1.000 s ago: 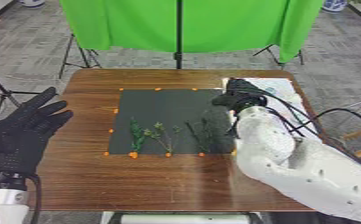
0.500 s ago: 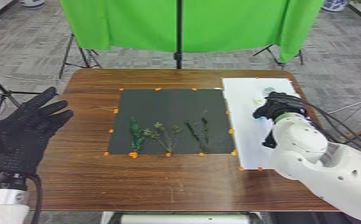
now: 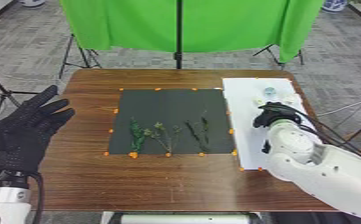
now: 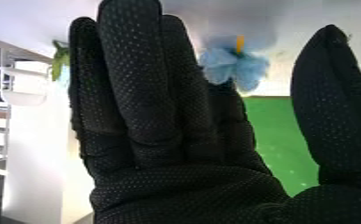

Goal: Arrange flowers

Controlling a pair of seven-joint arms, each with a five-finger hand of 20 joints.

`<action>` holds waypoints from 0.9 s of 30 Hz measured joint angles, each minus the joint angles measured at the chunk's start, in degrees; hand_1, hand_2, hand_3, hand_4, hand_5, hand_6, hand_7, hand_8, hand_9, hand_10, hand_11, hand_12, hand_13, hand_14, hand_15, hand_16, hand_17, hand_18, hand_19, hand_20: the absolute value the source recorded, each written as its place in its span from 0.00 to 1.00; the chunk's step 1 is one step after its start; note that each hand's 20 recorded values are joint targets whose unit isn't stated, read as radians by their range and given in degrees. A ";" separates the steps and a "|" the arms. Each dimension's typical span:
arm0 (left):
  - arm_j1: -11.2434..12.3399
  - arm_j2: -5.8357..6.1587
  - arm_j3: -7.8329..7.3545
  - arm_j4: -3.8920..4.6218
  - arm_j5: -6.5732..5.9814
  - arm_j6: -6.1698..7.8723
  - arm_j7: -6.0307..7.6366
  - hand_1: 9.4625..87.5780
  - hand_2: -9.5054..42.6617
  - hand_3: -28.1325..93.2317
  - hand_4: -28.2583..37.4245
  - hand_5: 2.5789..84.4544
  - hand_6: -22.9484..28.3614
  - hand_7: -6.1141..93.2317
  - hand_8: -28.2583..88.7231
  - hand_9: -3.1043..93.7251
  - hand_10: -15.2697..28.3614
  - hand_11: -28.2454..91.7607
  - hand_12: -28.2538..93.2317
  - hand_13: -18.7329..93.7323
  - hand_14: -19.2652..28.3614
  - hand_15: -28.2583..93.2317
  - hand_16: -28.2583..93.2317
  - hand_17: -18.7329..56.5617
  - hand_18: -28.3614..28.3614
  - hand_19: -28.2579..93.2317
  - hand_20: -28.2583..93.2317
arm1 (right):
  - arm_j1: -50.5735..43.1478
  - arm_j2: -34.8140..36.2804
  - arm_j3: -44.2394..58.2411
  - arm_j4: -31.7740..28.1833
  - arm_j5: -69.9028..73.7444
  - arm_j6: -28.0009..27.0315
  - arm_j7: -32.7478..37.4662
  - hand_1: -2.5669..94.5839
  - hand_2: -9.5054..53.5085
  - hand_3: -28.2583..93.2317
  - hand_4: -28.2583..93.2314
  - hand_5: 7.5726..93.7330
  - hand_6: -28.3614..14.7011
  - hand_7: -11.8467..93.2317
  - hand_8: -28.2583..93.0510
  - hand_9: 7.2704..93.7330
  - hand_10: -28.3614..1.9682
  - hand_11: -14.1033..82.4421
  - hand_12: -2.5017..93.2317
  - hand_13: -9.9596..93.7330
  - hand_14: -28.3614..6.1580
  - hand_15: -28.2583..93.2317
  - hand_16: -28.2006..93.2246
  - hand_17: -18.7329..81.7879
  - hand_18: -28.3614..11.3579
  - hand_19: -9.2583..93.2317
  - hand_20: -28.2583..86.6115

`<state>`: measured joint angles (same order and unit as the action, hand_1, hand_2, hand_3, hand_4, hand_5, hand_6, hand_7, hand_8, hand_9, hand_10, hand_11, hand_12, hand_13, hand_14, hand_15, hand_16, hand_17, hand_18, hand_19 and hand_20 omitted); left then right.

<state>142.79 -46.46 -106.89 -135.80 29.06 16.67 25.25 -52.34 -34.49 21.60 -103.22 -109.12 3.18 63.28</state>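
Right hand (image 4: pixel 185 185): fingers straight, thumb apart, nothing clamped.
Blue flower (image 4: pixel 247 69): on the white sheet (image 3: pixel 252 150), near the fingers.
Likely pick: pinch low, spare the petals.
Left hand (image 3: pixel 21 135): fingers straight, beside the dark mat (image 3: pixel 163 105).

The head view is evenly bright; the right wrist view has white glare and soft shadow.

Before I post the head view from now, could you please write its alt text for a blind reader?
The robot's right hand is over a white sheet with a pale blue flower near its far end; green sprigs lie on a dark mat to the left, and the open left hand is at the table's left edge.
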 measured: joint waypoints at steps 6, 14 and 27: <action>-0.39 0.06 0.31 0.13 0.00 -0.10 -0.30 0.16 0.36 0.87 0.02 0.42 0.64 0.20 0.17 0.38 0.80 0.49 0.32 0.38 0.97 0.75 0.12 0.11 0.87 0.68 0.37 | 2.28 -0.26 -5.09 2.28 -3.45 7.42 0.01 0.54 0.00 0.81 0.00 0.77 0.68 0.27 0.21 0.91 0.58 0.33 0.22 0.91 0.61 0.59 0.38 0.67 0.27 0.92 0.11; -0.47 0.16 0.26 0.21 0.05 -0.50 -0.58 0.16 0.36 0.87 0.02 0.42 0.64 0.20 0.17 0.38 0.80 0.49 0.32 0.38 0.97 0.75 0.12 0.11 0.87 0.68 0.37 | 4.47 -0.41 -11.69 3.84 -11.09 14.24 0.64 0.59 0.00 0.80 0.00 0.89 0.69 0.29 0.25 1.00 0.70 0.30 0.29 0.96 0.70 0.57 0.40 0.70 0.34 0.96 0.11; -0.75 0.37 -1.03 -0.26 1.13 -1.86 -0.98 0.15 0.34 0.87 0.01 0.41 0.63 0.20 0.17 0.38 0.78 0.49 0.32 0.38 0.97 0.75 0.12 0.11 0.88 0.68 0.37 | 13.51 -0.60 -23.31 -0.78 -18.95 27.33 -2.29 0.59 0.00 0.82 0.00 0.91 0.69 0.28 0.27 1.00 0.69 0.33 0.28 0.97 0.71 0.58 0.42 0.70 0.34 0.98 0.12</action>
<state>142.04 -46.09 -107.91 -136.06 30.19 14.81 24.27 -38.84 -35.10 -1.71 -104.00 -128.07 30.50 60.99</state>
